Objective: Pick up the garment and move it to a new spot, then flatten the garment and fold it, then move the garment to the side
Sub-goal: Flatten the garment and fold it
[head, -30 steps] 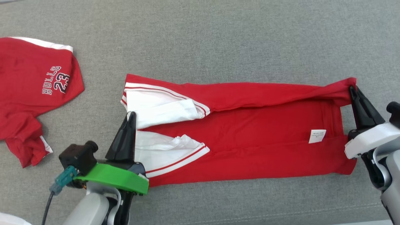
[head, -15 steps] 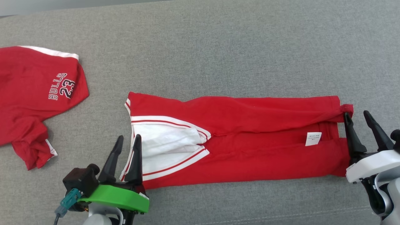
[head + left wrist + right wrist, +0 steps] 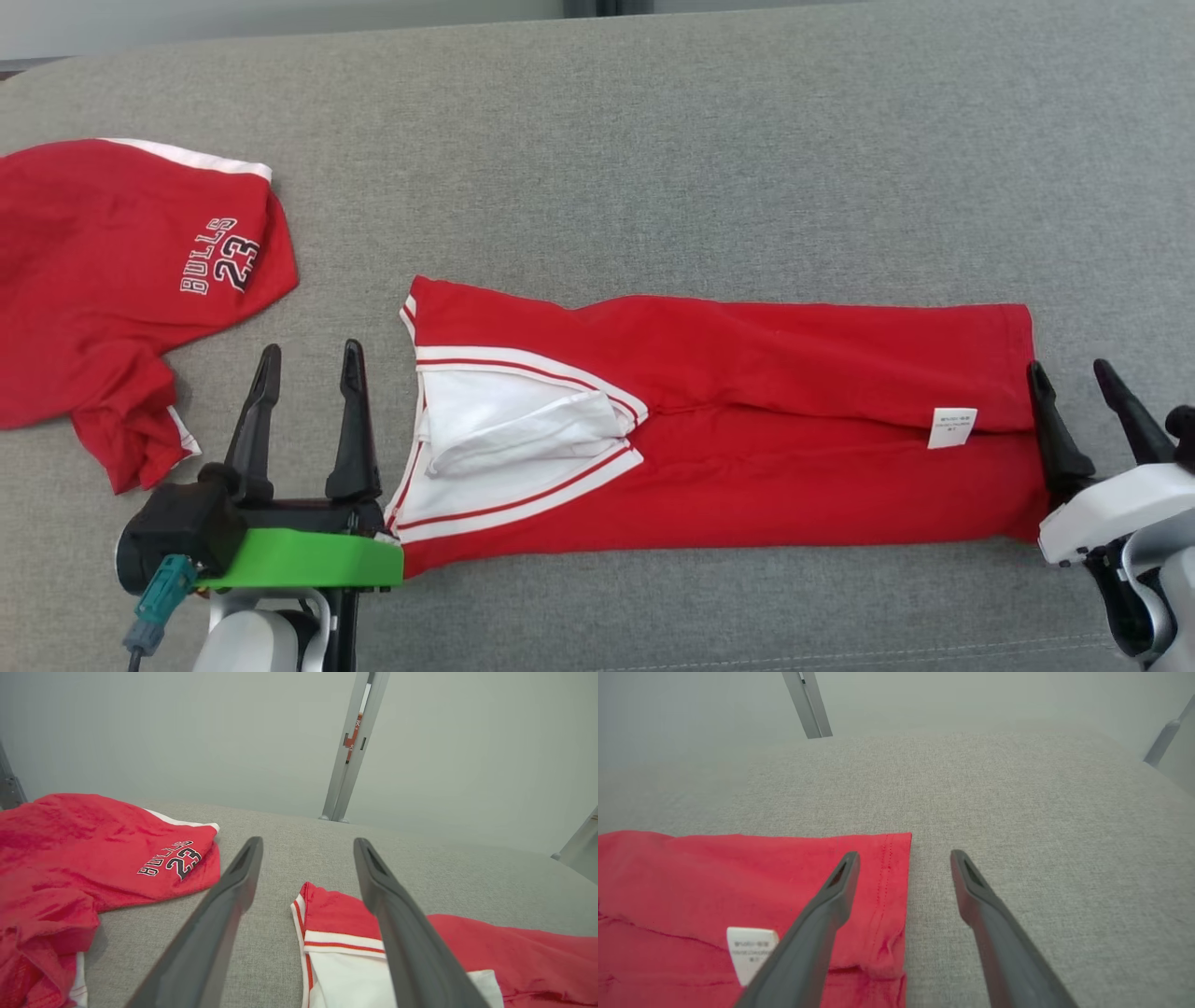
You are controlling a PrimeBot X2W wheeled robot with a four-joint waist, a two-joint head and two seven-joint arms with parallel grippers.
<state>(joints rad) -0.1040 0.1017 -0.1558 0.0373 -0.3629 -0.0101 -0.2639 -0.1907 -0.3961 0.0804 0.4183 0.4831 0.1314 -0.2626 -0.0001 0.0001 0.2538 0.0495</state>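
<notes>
1. While both arms sat low at the near edge, a wide grey woven-fabric surface (image 3: 653, 140) carried everything in the head view.
2. Task item: a long red cotton garment with white, red-striped trim (image 3: 794, 467) lay folded into a flat lengthwise band, centre-right on the surface. Its trimmed white end pointed to the robot's left, its plain stitched hem to the right.
3. A second red jersey with a white edge and "BULLS 23" print (image 3: 93, 280) lay crumpled at far left, well apart from the folded garment.
4. The left gripper with two long dark fingers (image 3: 311, 348), on a green plastic wrist bracket (image 3: 299, 560), sat just beside the trimmed end. Jaws were spread wide, nothing between them. In the left wrist view, bare grey cloth showed between its fingers (image 3: 224, 905).
5. The right gripper on the white wrist housing (image 3: 1066, 366) sat at the hem end, also spread wide and empty. In the right wrist view one finger (image 3: 831, 896) lay over the hem and the other over bare surface. Contact with the cloth: could not tell.
6. A small white printed care label (image 3: 952, 427) stuck out of the fold line near the hem end.
</notes>
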